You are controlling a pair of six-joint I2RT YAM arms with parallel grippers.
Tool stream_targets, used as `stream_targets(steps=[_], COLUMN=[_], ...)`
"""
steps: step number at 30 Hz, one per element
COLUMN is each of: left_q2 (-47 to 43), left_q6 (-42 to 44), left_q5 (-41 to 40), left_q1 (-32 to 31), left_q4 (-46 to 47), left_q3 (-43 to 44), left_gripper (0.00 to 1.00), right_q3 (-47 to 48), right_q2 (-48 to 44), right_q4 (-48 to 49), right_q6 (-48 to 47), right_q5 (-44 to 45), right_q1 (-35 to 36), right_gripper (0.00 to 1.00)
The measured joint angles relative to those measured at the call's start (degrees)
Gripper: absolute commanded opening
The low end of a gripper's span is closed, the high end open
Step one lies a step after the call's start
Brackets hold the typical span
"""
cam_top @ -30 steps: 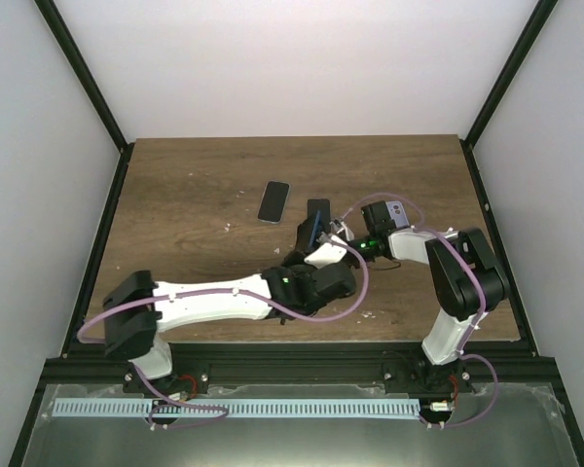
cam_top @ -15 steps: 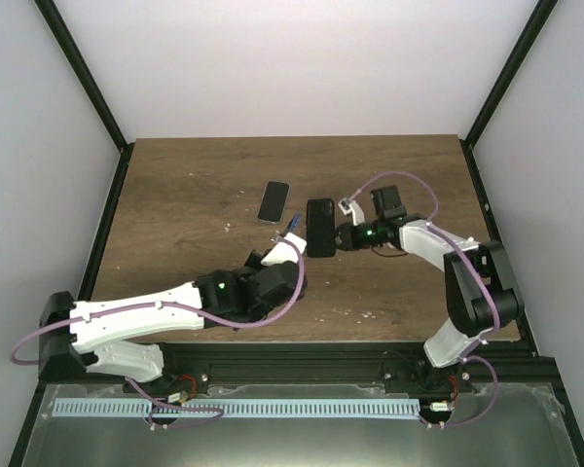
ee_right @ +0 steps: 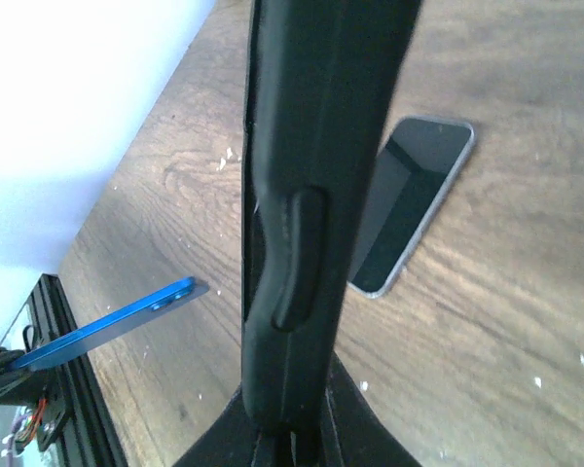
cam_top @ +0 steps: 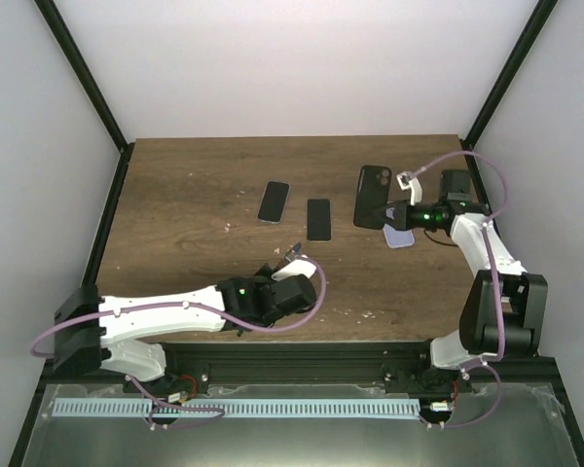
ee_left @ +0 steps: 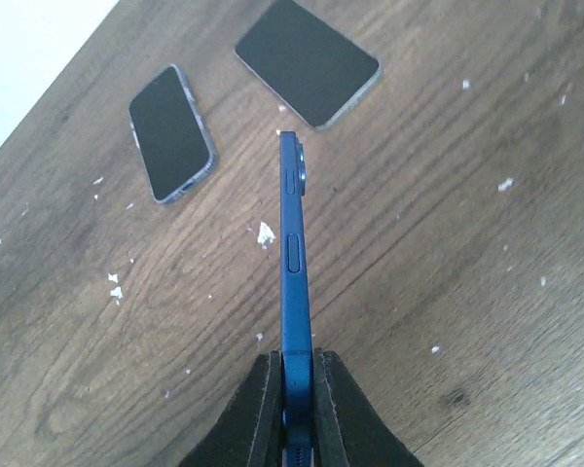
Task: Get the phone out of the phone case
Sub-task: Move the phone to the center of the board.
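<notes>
Tightly, left gripper (ee_left: 295, 362): phone (ee_left: 291, 253), right gripper (ee_right: 287, 409): case (ee_right: 316, 175)

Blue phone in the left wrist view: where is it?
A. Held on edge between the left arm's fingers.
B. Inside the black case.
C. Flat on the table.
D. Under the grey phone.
A: the blue phone stands on edge, clamped between the left fingers, above the wooden table.
</notes>
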Motion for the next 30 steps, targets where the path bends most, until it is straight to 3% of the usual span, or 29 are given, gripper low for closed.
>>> stream_targets(steps=[11,24,30], left_q2=[8.8,17.7,25.7], left_q6=[9.6,15.2,17.2], left_q5=[-0.6,1.7,3.3], left_q1=[0.9,16.8,21.9], left_q4=[7.3,31.0,41.0], left_q3=[-1.9,-3.8,0.7], left_gripper=[0.00,0.00,0.00], right_q3=[-3.5,-4.0,-4.0], right_q2=[-0.3,-0.2,-0.2], right_q4=[-0.9,-1.3,-1.5], right_q6=[-2.4,-3.5,-3.6], right_q5=[-5.5,-7.8,-8.3], right_q1=[-2.1,-2.1,-2.1], right_gripper=[0.03,0.05,0.05])
